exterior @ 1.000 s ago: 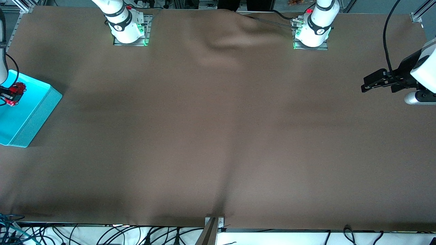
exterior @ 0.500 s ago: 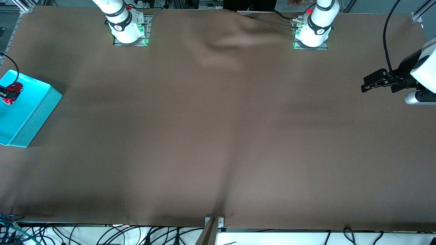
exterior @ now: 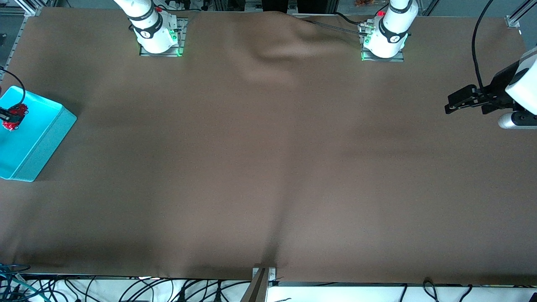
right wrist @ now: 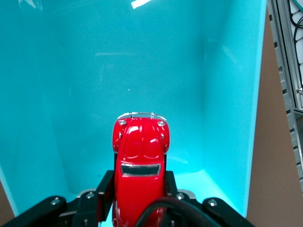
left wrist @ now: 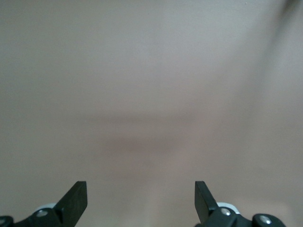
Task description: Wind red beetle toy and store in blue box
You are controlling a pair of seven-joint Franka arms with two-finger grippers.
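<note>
The blue box (exterior: pixel 40 138) sits at the right arm's end of the table, at the edge of the front view. My right gripper (exterior: pixel 5 115) is shut on the red beetle toy (exterior: pixel 12 116) and holds it over the box's inside. In the right wrist view the toy (right wrist: pixel 140 156) sits between the two black fingers (right wrist: pixel 105 189), nose pointing into the box (right wrist: pixel 71 94). My left gripper (exterior: pixel 455 102) is open and empty, up in the air over the left arm's end of the table; its fingertips (left wrist: pixel 78 198) stand wide apart over bare cloth.
A brown cloth (exterior: pixel 268 167) covers the table, with a raised fold (exterior: pixel 285 46) between the two arm bases. Cables hang along the table edge nearest the front camera (exterior: pixel 168 289). A metal frame rail (right wrist: pixel 289 85) runs beside the box.
My right gripper has carried the red beetle toy a little farther toward the right arm's end of the box and slightly lower. The left arm has not moved.
</note>
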